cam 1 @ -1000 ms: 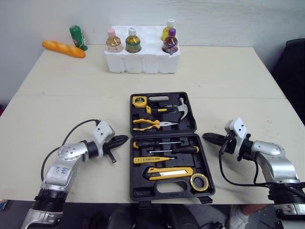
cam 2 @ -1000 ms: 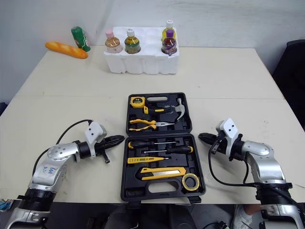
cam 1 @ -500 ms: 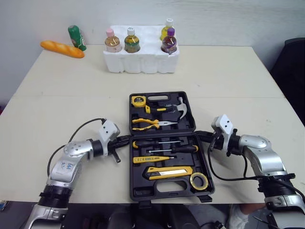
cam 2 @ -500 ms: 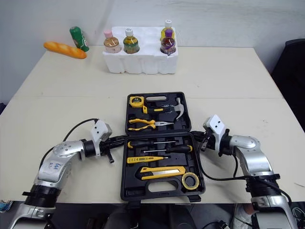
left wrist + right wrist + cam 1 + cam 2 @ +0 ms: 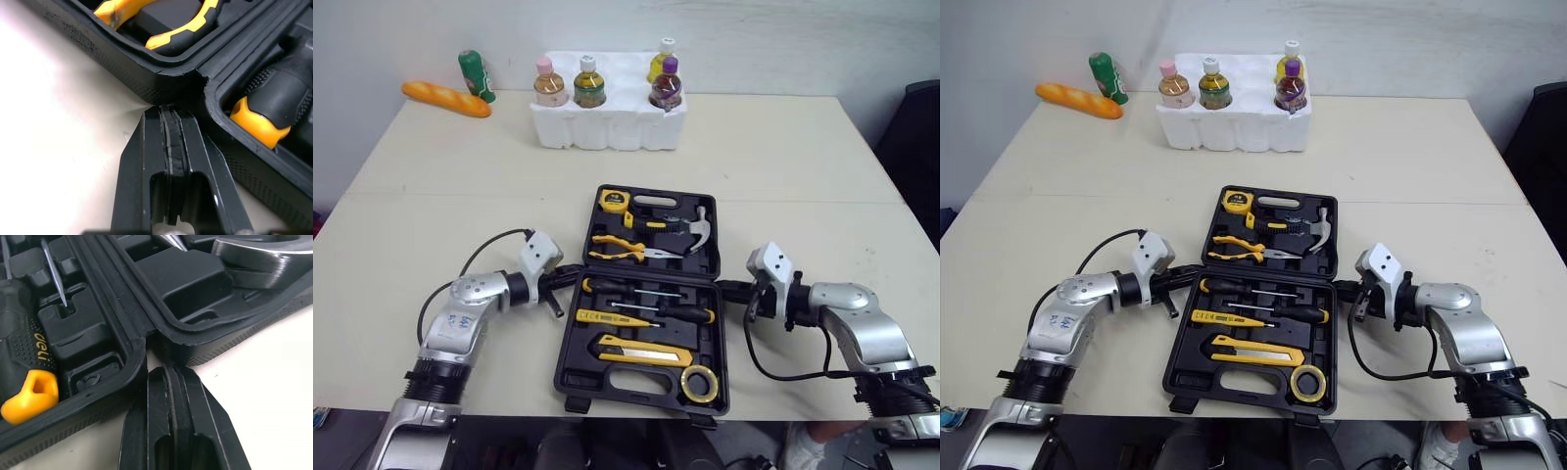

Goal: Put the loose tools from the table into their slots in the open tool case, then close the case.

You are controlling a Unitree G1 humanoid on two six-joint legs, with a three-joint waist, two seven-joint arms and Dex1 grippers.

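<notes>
The black tool case (image 5: 607, 375) lies open in the middle of the table, slightly askew. In its slots lie a yellow tape measure (image 5: 612, 200), a hammer (image 5: 690, 232), pliers (image 5: 622, 250), screwdrivers (image 5: 651, 290), a yellow utility knife (image 5: 641, 350) and a tape roll (image 5: 703, 384). My left gripper (image 5: 576, 284) is shut, its tip pressed into the hinge notch on the case's left side (image 5: 168, 115). My right gripper (image 5: 726, 289) is shut too, its tip at the hinge notch on the right side (image 5: 168, 374).
At the back of the table a white foam tray (image 5: 607, 127) holds several bottles. A bread loaf (image 5: 445, 98) and a green bottle (image 5: 475, 76) lie at the back left. A dark chair (image 5: 922, 147) stands past the table's right edge.
Both grippers moved inward from the bare table to the case's hinge notches. The case has twisted, its near end swinging to the left.
</notes>
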